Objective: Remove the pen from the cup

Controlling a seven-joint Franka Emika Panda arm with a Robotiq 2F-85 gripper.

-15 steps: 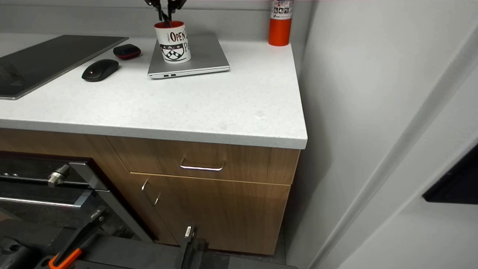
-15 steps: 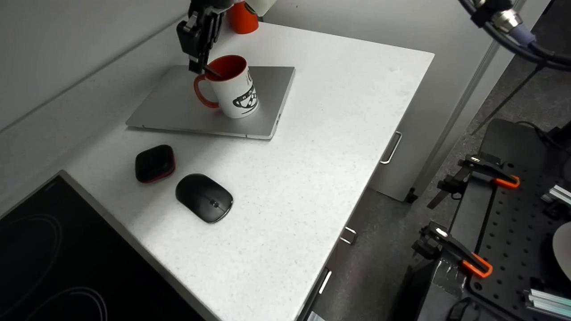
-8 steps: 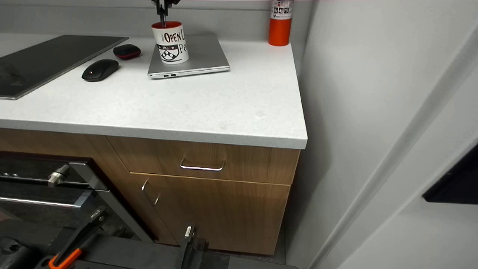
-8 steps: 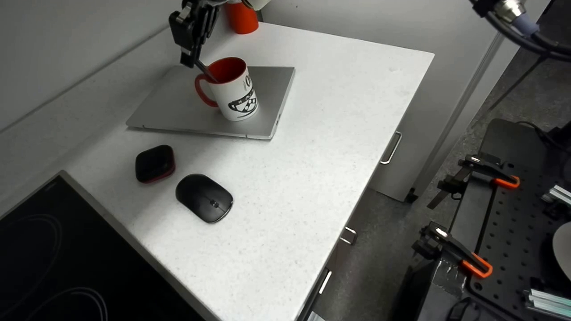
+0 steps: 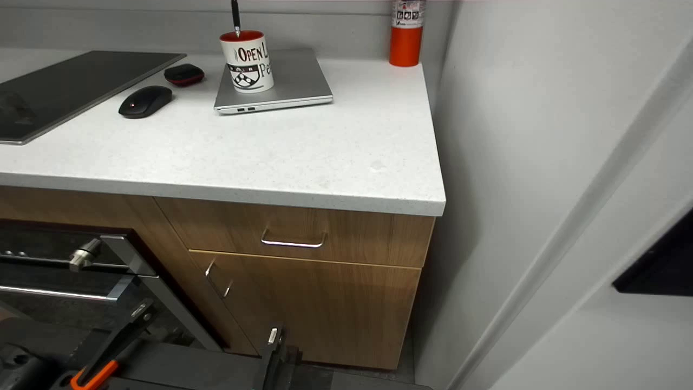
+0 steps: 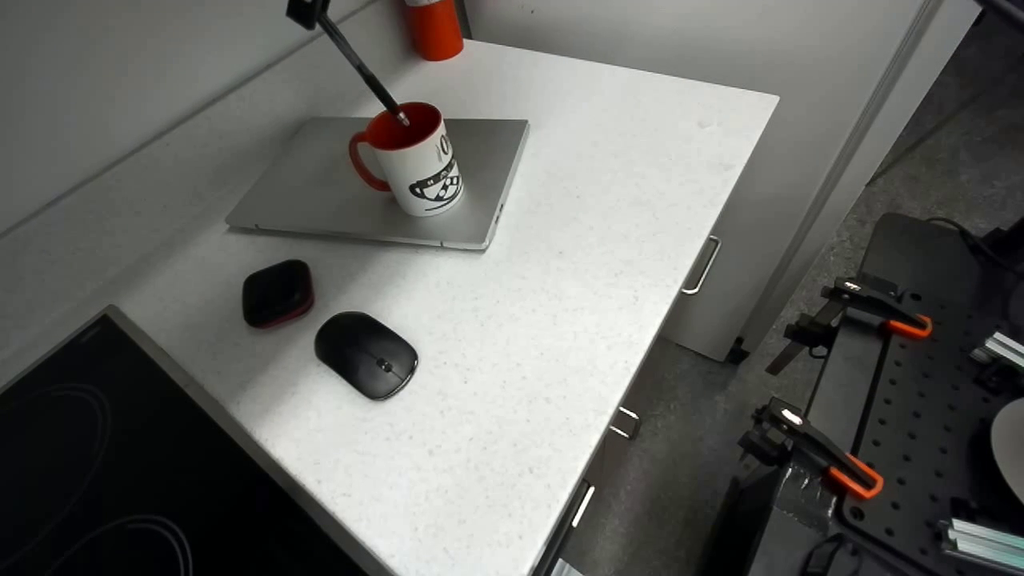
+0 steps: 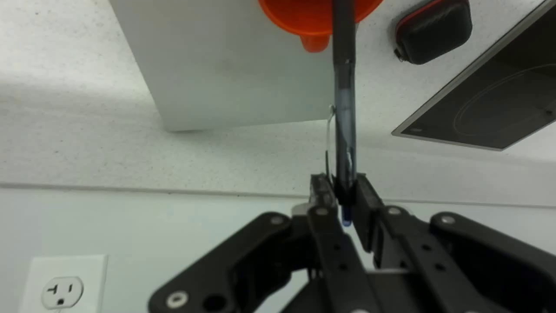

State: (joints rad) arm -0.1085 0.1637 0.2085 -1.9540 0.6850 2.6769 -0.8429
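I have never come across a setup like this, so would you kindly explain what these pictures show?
This is one robot arm, steered by a person. Its two-fingered hand shows best in the wrist view, taken by a camera on its own wrist; the two exterior views come from cameras outside the robot. On the white counter lie a computer mouse, a small black case with red edging, and what looks like a closed laptop. A white mug with a red rim stands on the laptop. A red canister and a dark cooktop are on opposite sides of it. The hand holds a pen, slanting down to the mug's mouth; I cannot tell whether its tip is clear of the rim.
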